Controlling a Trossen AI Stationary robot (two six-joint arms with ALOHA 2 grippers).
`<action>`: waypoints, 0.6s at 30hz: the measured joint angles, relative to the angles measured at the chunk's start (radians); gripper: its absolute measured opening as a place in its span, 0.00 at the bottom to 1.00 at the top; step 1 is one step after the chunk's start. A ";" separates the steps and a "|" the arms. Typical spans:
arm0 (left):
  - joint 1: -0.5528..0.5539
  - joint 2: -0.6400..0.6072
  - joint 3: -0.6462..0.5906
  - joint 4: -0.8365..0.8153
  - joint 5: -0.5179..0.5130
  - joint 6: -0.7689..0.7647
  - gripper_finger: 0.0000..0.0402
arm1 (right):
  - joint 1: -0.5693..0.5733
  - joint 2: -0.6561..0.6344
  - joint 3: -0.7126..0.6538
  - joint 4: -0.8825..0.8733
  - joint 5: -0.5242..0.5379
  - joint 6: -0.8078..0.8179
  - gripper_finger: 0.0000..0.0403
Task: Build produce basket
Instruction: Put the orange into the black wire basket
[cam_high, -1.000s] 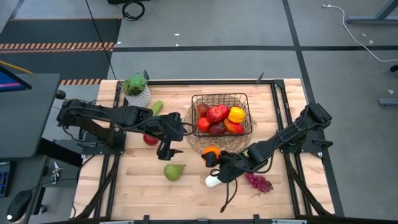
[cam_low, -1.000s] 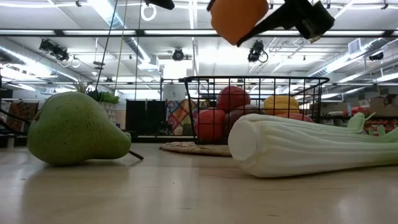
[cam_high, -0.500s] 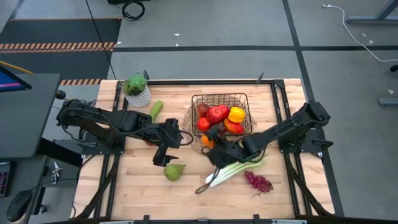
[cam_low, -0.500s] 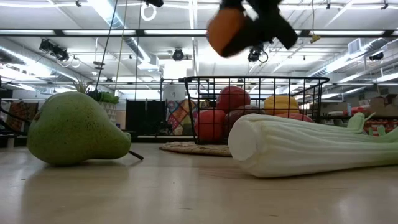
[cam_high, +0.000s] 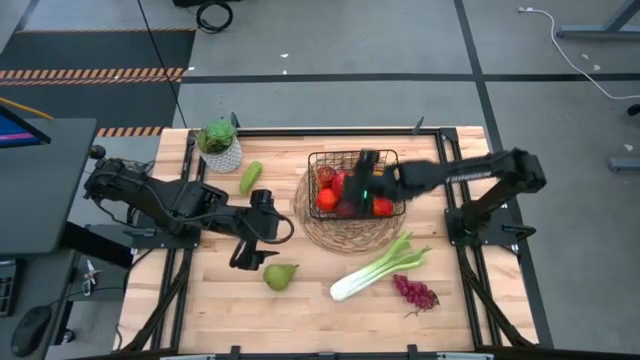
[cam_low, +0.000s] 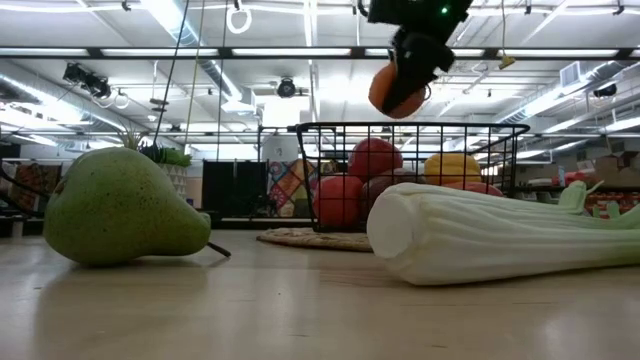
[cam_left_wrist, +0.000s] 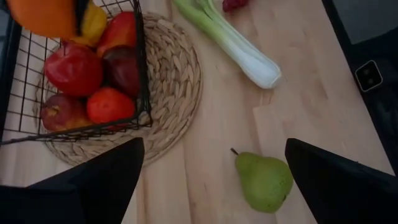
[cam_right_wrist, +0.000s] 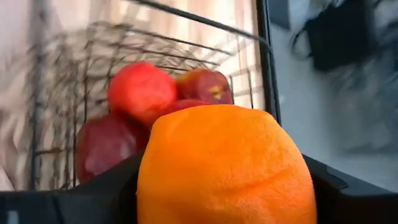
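Orange (cam_right_wrist: 227, 168) gripped by right gripper (cam_low: 405, 85) above basket (cam_high: 355, 185) (apples inside).

High view looks straight down; low view sits at tabletop level; both share the basket (cam_high: 357, 185) and celery (cam_low: 480, 235).

Worktop (cam_high: 300, 305): pale wood planks, matt. Basket (cam_high: 392, 160): thin black metal wire. Mat (cam_left_wrist: 180, 74) under it: coiled woven straw, rough. Orange (cam_right_wrist: 227, 168): dimpled, matt skin. Apples (cam_left_wrist: 73, 67): smooth, faintly glossy. Pear (cam_low: 120, 222): finely speckled green skin. Celery (cam_low: 480, 238): ribbed, pale, slightly waxy.
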 joint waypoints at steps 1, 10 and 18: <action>0.000 0.000 0.000 -0.001 -0.001 -0.005 0.99 | -0.036 -0.015 0.000 -0.005 -0.038 0.055 0.69; 0.000 0.001 0.000 -0.001 -0.001 -0.034 0.99 | -0.315 -0.102 0.000 -0.100 -0.347 0.576 0.69; 0.000 0.001 0.000 -0.002 -0.001 -0.058 0.99 | -0.360 -0.084 -0.006 -0.119 -0.348 0.532 0.71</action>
